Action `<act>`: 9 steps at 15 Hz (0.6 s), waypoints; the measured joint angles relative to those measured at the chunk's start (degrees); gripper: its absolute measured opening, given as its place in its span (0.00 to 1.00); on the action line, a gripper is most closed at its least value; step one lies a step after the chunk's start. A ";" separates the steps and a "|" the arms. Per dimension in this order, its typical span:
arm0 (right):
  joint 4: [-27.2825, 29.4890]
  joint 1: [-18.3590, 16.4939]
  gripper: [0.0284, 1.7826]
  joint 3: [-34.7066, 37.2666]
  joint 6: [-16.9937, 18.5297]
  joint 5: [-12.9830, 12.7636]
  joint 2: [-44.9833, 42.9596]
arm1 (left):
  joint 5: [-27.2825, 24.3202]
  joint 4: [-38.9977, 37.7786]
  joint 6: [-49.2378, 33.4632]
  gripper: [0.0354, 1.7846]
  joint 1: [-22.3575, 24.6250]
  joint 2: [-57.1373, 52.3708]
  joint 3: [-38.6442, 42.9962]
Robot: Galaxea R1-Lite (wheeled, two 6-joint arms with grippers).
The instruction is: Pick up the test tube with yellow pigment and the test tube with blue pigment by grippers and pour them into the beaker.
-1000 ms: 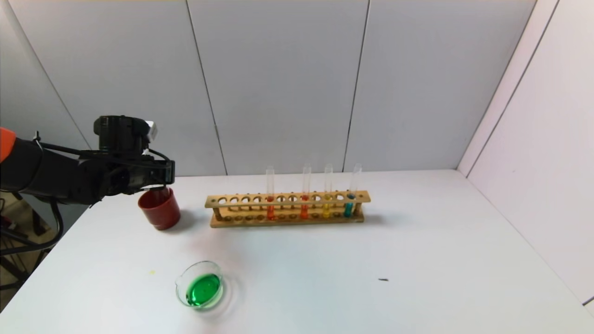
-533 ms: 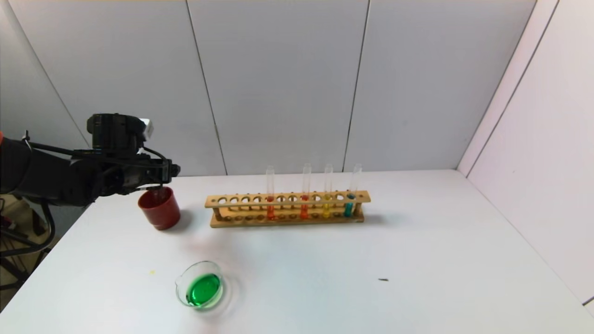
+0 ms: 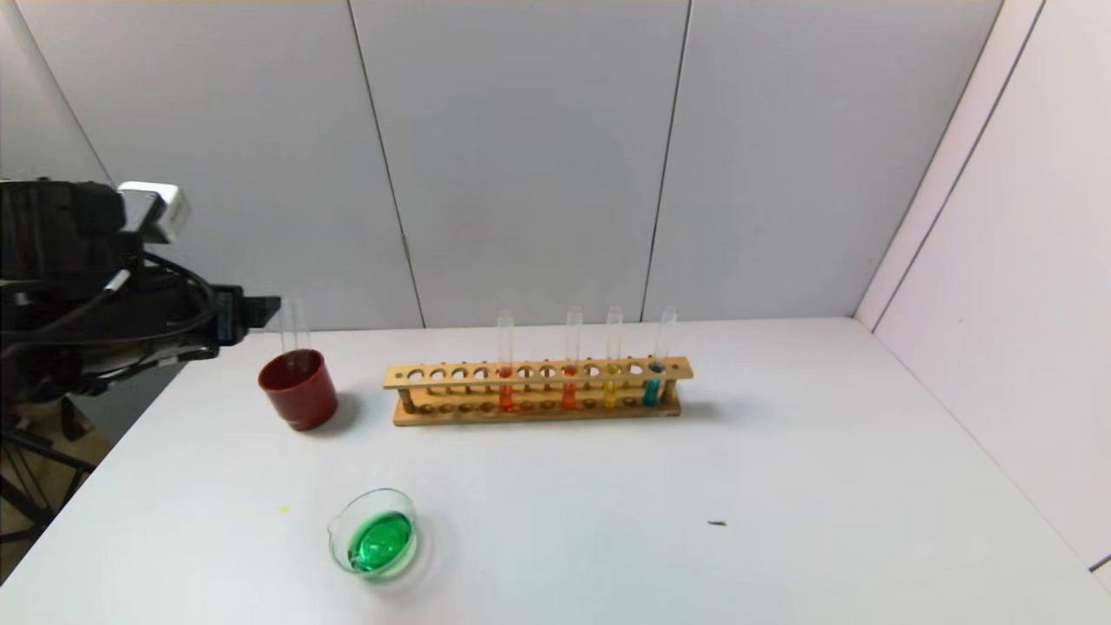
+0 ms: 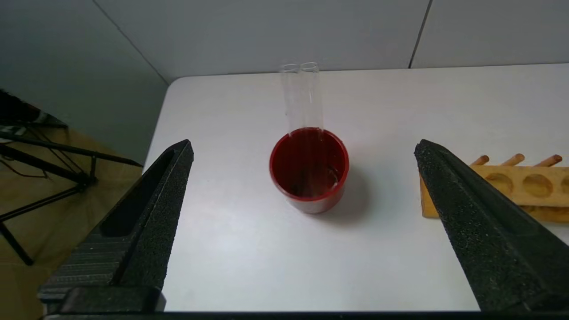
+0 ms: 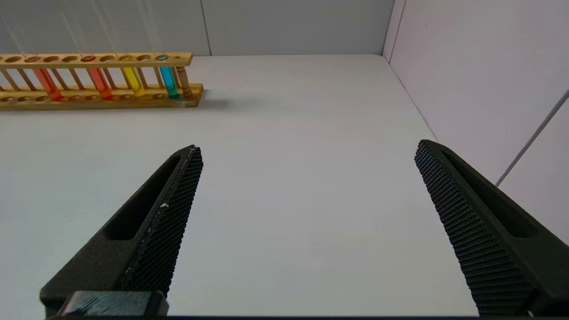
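The beaker point(image 3: 373, 542) sits near the table's front left and holds green liquid. Two clear test tubes point(image 3: 295, 325) stand side by side in the dark red cup point(image 3: 298, 391); no coloured liquid shows in them. They also show in the left wrist view point(image 4: 302, 95), leaning on the far rim of the cup point(image 4: 309, 171). My left gripper point(image 3: 260, 311) is open and empty, left of the cup at the tubes' height; its own view point(image 4: 304, 143) shows the jaws wide apart. My right gripper point(image 5: 309, 146) is open and empty over bare table.
A wooden rack point(image 3: 538, 391) stands at the back middle. It holds two orange-liquid tubes, another yellow-liquid tube point(image 3: 612, 382) and a teal-liquid tube point(image 3: 653, 382). A small dark speck point(image 3: 717, 523) lies at the front right. Walls close the back and right.
My left gripper has drawn back to the left, away from above the red cup. The two clear tubes now stand uncovered in the cup.
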 joint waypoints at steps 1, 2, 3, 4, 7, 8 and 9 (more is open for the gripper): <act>0.00 0.00 0.98 0.00 0.00 0.00 0.00 | -0.13 0.72 0.57 0.98 0.66 -4.18 2.10; 0.00 -0.01 0.98 0.00 0.02 0.00 0.00 | -0.26 1.84 0.94 0.98 1.34 -8.55 4.19; 0.00 -0.01 0.98 0.00 0.00 0.00 0.00 | -0.48 3.47 1.21 0.98 2.07 -13.48 6.35; 0.02 0.00 0.98 0.00 0.00 -0.02 0.00 | -0.94 5.33 1.35 0.98 2.63 -18.41 8.24; 0.02 -0.01 0.98 0.00 0.02 -0.02 0.00 | -2.27 13.73 1.66 0.98 3.56 -34.37 12.68; 0.00 -0.04 0.98 0.00 0.02 0.00 0.00 | -2.56 17.15 1.71 0.98 3.73 -39.55 13.64; 0.00 -0.06 0.98 0.00 0.02 0.00 0.00 | -2.86 21.08 1.76 0.98 3.82 -44.98 14.51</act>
